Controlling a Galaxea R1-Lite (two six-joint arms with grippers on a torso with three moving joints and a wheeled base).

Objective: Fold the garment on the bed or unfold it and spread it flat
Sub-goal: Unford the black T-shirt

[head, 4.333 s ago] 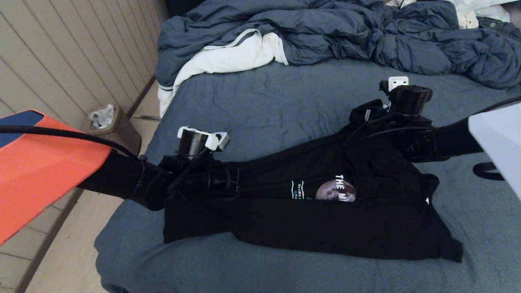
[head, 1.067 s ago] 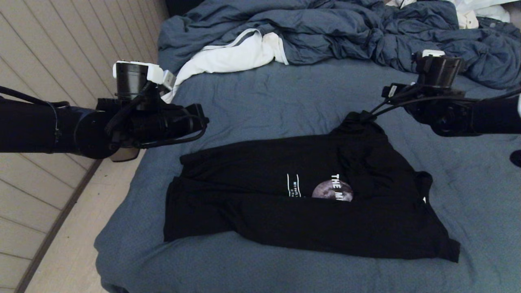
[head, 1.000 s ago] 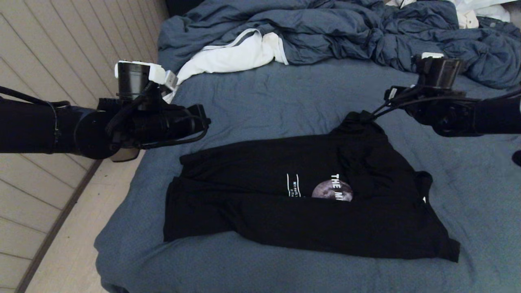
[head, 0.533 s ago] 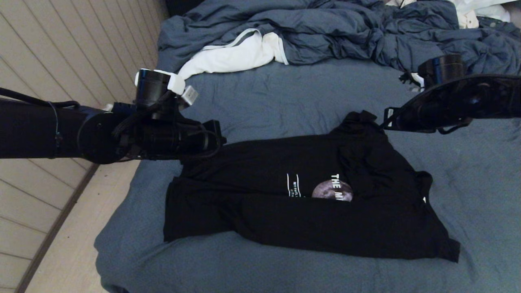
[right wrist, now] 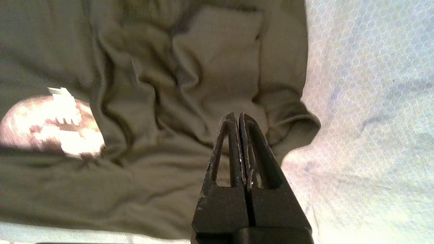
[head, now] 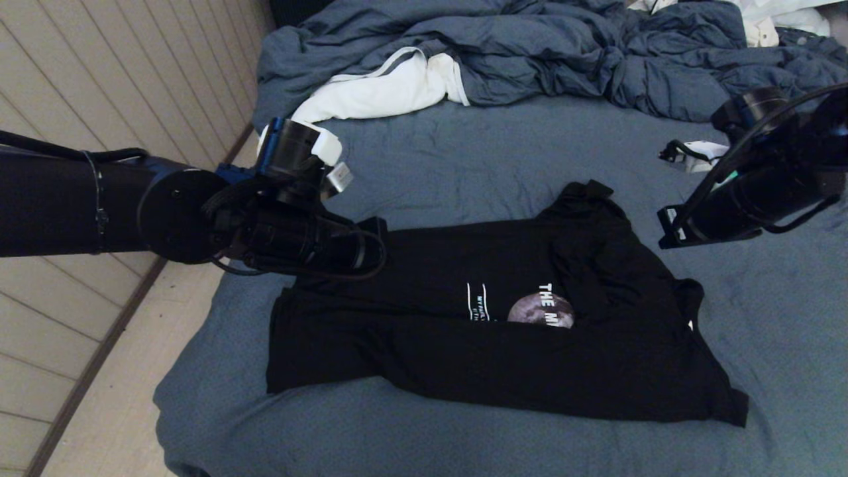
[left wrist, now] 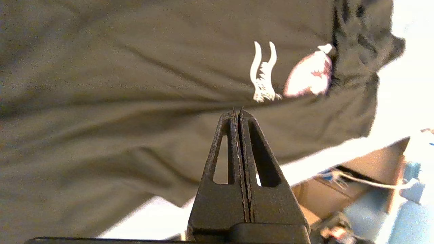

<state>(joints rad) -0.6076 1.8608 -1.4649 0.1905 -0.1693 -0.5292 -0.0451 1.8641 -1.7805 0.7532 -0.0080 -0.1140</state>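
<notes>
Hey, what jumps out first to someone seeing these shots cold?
The black T-shirt lying partly folded near the front edge of the bed, its moon print half covered. The left gripper hangs shut above the shirt's left end, and the right gripper hangs shut above its right end. A rumpled duvet is piled at the back.

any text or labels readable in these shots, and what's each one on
"THE MI": white capitals above the moon print on the black T-shirt; a fold hides the rest.
Small white lines between two brackets, left of the moon: too small to read.
The same print in both wrist views: too blurred to read.
White tag at the shirt's collar: nothing legible.
Left gripper, right gripper, bed: no text visible.
</notes>
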